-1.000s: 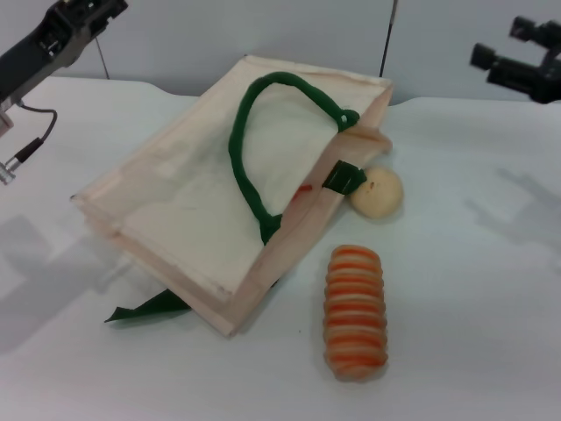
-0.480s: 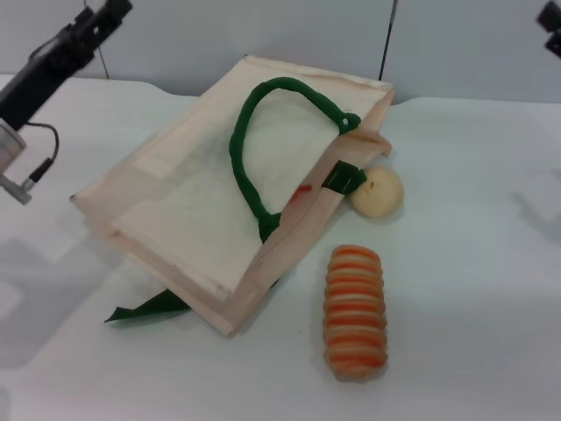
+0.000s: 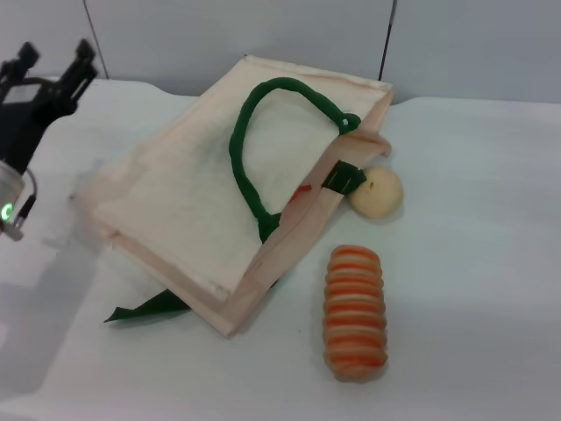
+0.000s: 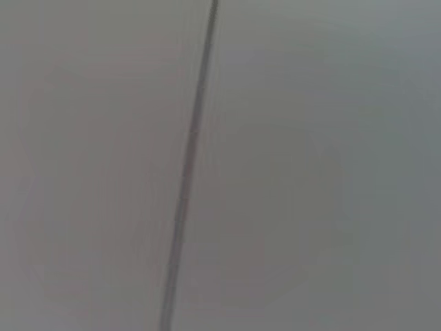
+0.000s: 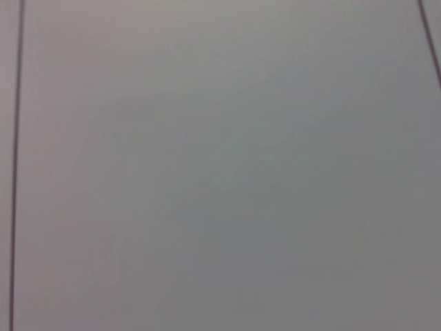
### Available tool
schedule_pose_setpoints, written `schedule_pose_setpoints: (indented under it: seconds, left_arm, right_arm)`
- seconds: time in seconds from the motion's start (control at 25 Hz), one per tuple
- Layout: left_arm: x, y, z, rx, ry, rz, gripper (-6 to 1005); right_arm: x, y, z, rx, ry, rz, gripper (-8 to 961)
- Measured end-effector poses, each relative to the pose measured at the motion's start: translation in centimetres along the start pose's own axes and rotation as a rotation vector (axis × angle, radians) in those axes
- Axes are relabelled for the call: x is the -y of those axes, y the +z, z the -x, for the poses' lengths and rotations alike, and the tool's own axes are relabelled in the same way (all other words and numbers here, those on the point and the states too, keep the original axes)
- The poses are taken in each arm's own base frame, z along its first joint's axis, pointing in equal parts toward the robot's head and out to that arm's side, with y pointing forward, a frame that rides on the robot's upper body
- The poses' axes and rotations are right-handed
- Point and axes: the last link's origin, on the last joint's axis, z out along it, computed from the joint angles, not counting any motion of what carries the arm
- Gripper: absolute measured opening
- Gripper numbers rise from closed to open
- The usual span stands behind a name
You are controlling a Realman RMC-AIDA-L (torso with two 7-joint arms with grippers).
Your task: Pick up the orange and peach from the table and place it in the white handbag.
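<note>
1. Head view shows the white handbag [image 3: 219, 202] lying flat on the table [image 3: 473, 263], its mouth facing the robot's right and a little toward the robot, with the green handle [image 3: 250, 149] looped across its upper face.
2. Neither the orange nor the peach lies on the open table; a small red-orange patch [image 3: 302, 190] shows at the bag's mouth edge, but I cannot tell what it is.
3. A pale cream ball [image 3: 377, 193] touches the bag's mouth edge, and a striped bread loaf [image 3: 355, 311] lies just beside it, nearer the robot; neither is a task item.
4. The bag looks like soft, light cloth that would sag and fold if lifted; the rope-like handle is probably the firmest place to hold it.
5. Its long axis runs from the near-left corner to the far-right corner.
6. The left gripper [image 3: 53, 66] hangs raised above the table's far-left part, apart from the bag, its fingers spread and gripping nothing.
7. The right gripper is in no view; both wrist views show only a blank wall.
</note>
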Motion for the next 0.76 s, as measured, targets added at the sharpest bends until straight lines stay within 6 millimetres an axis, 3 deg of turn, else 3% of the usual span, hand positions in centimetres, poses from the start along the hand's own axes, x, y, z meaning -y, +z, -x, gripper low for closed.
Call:
schedule_pose_setpoints:
  seconds: [0.2,0.4,0.76]
  left_arm:
    - [1.0,-1.5,0.0,-0.01,0.029,-0.036,896]
    - [0.8,-1.5,-0.2,-0.02,0.037,-0.017,896]
    - [-1.1,-1.4,-2.4,-0.166,0.063,0.128,896]
  right_arm:
    - [0.5,-0.5,-0.4,-0.024,0.079,-0.019,893]
    - [1.1,-1.0,-0.3,-0.012,0.102,-0.046,893]
    - [1.3,-1.3,1.2,0.093,0.184,-0.039,893]
